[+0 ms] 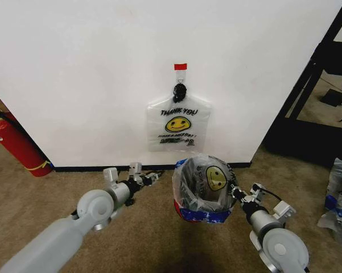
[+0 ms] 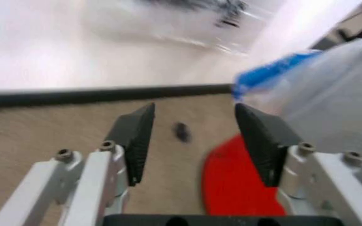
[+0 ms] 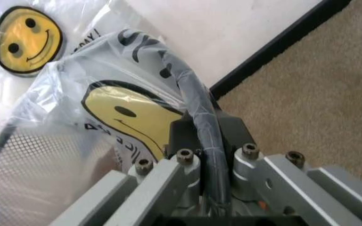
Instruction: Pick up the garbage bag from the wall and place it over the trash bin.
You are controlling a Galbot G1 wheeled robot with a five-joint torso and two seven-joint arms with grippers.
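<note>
One garbage bag [image 1: 179, 122], white with a yellow smiley and "THANK YOU", hangs from a black hook [image 1: 180, 90] on the wall [image 1: 91, 74] under a red tape piece. A second smiley garbage bag [image 1: 211, 177] is draped over the trash bin [image 1: 189, 193], which stands on the carpet below. My right gripper [image 1: 237, 193] is shut on the bin's dark rim [image 3: 197, 108] with the bag's plastic [image 3: 130, 122] over it. My left gripper [image 1: 151, 177] is open beside the bin's left side, nothing between its fingers [image 2: 137, 136]. The bin's red base [image 2: 241, 183] and a blue tape strip [image 2: 269, 75] lie just beyond.
A red fire extinguisher [image 1: 17, 145] leans at the far left by the black baseboard [image 1: 91, 168]. A black frame [image 1: 307, 85] stands at the wall's right end. Crumpled clear and blue plastic [image 1: 338, 193] lies at the right edge on the carpet.
</note>
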